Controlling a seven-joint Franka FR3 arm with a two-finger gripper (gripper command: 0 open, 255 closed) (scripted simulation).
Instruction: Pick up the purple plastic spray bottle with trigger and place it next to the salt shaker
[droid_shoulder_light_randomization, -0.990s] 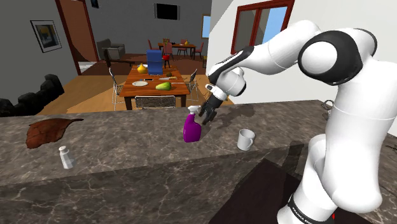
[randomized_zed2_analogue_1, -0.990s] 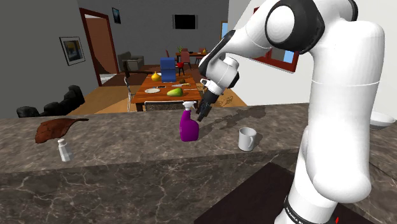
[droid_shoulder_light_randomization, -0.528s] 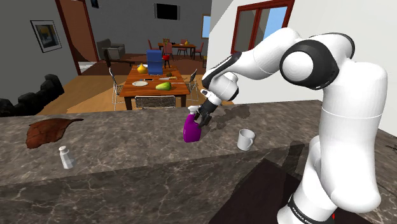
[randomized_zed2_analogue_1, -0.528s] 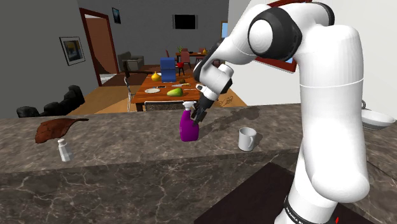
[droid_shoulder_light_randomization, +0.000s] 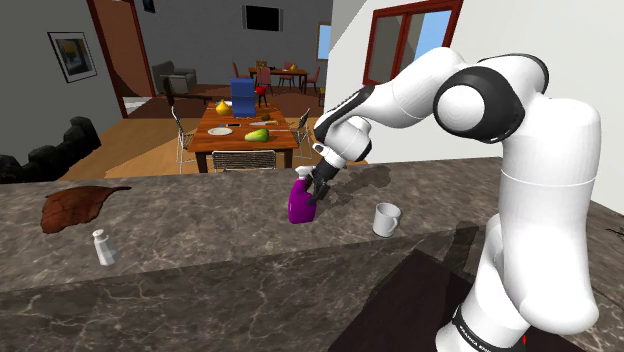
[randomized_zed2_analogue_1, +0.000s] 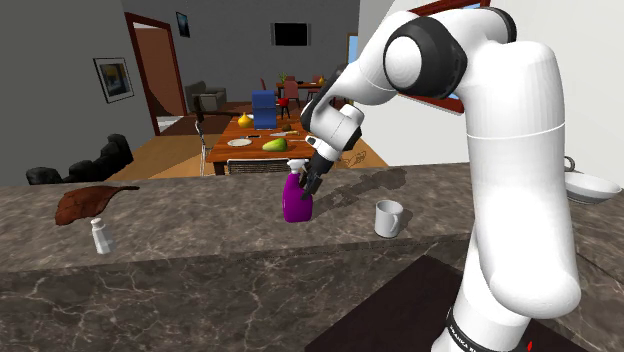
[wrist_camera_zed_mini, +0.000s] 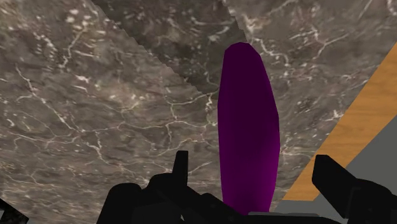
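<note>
The purple spray bottle stands upright on the dark marble counter, nearer its front edge. My gripper has come down around the bottle's upper body from the side. In the wrist view the purple body lies between the two black fingers, which stand apart with a gap on each side, so the gripper is open. The white salt shaker stands far off toward the shoulder view's left, nearer the front.
A white mug stands just to the bottle's right in the shoulder view. A brown leaf-shaped object lies behind the shaker. A white bowl sits at the second exterior view's far right. Beyond the counter's far edge is a dining room.
The gripper has dropped and moved in toward the bottle's upper body, and the arm's elbow has swung over. The bottle, shaker and mug have stayed put.
</note>
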